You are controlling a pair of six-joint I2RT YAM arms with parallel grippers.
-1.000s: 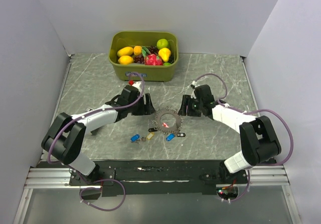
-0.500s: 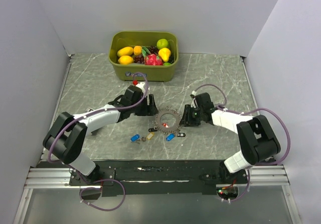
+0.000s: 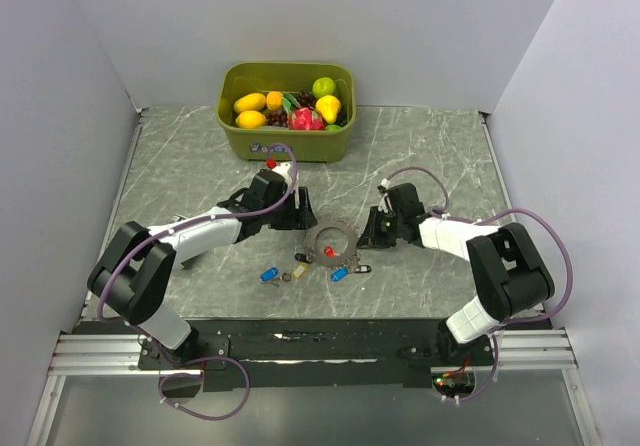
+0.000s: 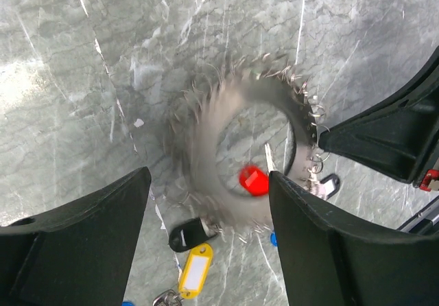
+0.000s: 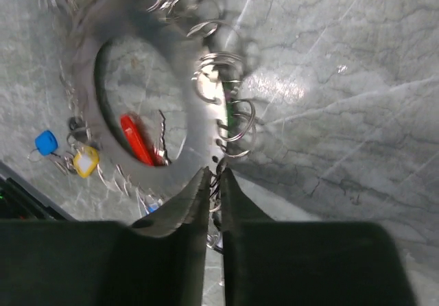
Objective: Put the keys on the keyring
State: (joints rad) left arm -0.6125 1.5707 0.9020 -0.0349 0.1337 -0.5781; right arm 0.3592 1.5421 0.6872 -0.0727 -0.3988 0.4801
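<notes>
The keyring (image 3: 333,238) lay mid-table (image 3: 200,156), with a red key (image 3: 328,252) inside it. The right gripper (image 5: 214,182) pinched its edge, jaws almost shut. The left gripper (image 4: 209,177) hung wide open. That thin pinch might slip — the ring looked floppy.

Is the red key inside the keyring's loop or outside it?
Inside. Both wrist views show the red key lying within the opening of the keyring; whether it is hooked on, cannot tell.

keyring (image 4: 206,148) smeared by blur, blue key (image 4: 273,238) mostly hidden behind left pincer (image 4: 209,175) finger
</notes>
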